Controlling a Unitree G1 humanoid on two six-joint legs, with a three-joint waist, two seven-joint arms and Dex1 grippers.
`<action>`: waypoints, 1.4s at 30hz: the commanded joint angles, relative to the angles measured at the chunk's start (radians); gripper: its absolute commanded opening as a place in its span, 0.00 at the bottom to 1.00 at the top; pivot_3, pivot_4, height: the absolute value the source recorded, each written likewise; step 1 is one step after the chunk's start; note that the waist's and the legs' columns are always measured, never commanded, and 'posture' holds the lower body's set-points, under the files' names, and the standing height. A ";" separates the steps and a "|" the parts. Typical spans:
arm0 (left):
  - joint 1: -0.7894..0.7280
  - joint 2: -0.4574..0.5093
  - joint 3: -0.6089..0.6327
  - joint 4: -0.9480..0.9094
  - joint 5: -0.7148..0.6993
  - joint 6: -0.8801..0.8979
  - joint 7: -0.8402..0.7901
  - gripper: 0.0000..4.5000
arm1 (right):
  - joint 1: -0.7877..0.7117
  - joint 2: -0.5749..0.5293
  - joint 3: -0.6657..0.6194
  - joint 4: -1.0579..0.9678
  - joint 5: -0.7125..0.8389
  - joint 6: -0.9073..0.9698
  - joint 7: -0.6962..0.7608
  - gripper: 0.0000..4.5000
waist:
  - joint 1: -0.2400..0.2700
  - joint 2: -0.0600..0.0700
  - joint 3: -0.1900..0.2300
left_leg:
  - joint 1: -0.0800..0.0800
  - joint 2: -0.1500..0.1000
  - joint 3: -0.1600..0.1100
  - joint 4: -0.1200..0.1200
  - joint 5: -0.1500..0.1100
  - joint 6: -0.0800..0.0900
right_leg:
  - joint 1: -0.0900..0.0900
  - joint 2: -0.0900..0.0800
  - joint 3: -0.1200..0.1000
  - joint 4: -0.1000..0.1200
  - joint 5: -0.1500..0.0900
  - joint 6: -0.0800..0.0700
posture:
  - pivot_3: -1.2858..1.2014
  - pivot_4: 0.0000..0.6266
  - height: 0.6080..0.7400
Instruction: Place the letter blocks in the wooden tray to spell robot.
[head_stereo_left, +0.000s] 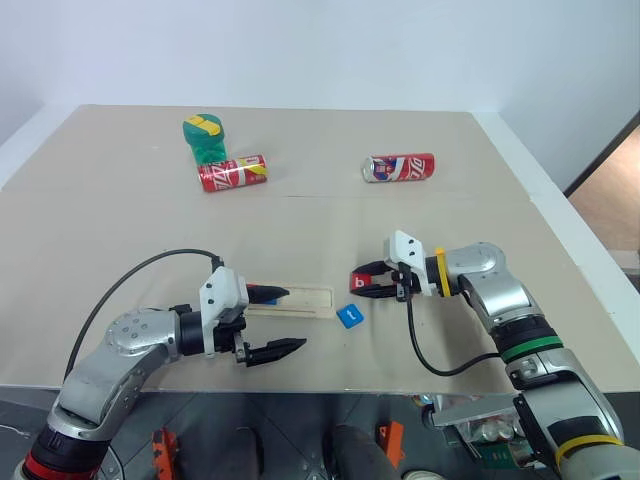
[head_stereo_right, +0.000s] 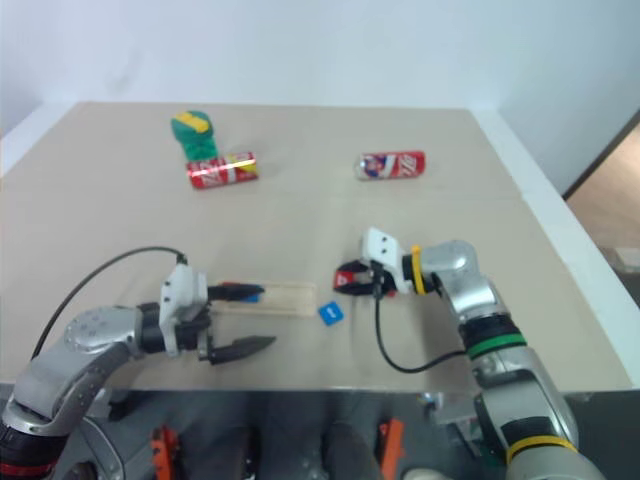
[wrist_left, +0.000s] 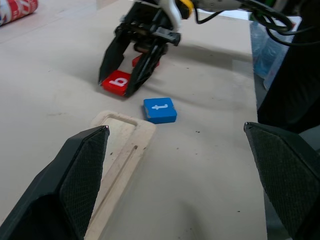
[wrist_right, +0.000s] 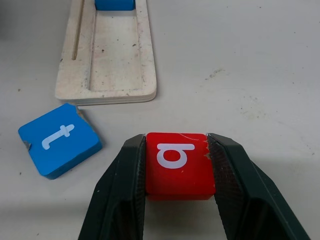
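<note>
Your right gripper (wrist_right: 177, 187) pinches a red block with a white "b" (wrist_right: 178, 162) between its two black fingers, low over the table (head_stereo_left: 120, 220), near the middle of the front half. A second red block (wrist_left: 142, 61) sits just behind it, under the same gripper.

A blue block with a "t" (wrist_right: 59, 139) lies flat on the table, just beside the right end of the wooden tray (wrist_right: 115, 60) and a bit nearer the front edge. It is close to the tray's corner, but you cannot tell if they touch.

The tray lies flat near the front edge, left of the middle. One blue block (wrist_right: 115, 4) sits inside its groove; its letter is hidden.

Your left gripper (head_stereo_left: 268, 322) hangs over the tray's left end with its fingers spread wide, holding nothing.

Two red cans (head_stereo_left: 232, 173) lie on their sides toward the far edge, with a green thing (head_stereo_left: 204, 137) by the left one.
</note>
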 joint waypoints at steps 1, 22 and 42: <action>-0.009 0.015 0.004 -0.011 0.020 -0.047 -0.014 1.00 | -0.026 -0.005 -0.009 0.009 0.006 -0.001 0.043 0.43 | 0.000 0.000 0.000 | 0.000 0.000 0.000 0.000 0.000 0.000 | 0.000 0.000 0.000 0.000 0.000 0.000 | 0.52 0.24 1.00; -0.024 0.002 -0.019 0.010 0.051 -0.080 -0.013 1.00 | -0.020 -0.014 -0.042 -0.042 0.009 0.091 0.003 0.43 | 0.000 0.000 0.000 | 0.000 0.000 0.000 0.000 0.000 0.000 | 0.000 0.000 0.000 0.000 0.000 0.000 | 0.52 0.24 1.00; -0.028 -0.001 -0.021 -0.012 0.050 -0.048 0.026 1.00 | 0.093 0.020 -0.103 -0.291 0.017 0.324 -0.265 0.53 | 0.001 0.001 0.000 | 0.000 0.000 0.000 0.001 0.000 0.000 | 0.000 0.000 0.000 0.000 0.000 0.000 | 0.52 0.24 1.00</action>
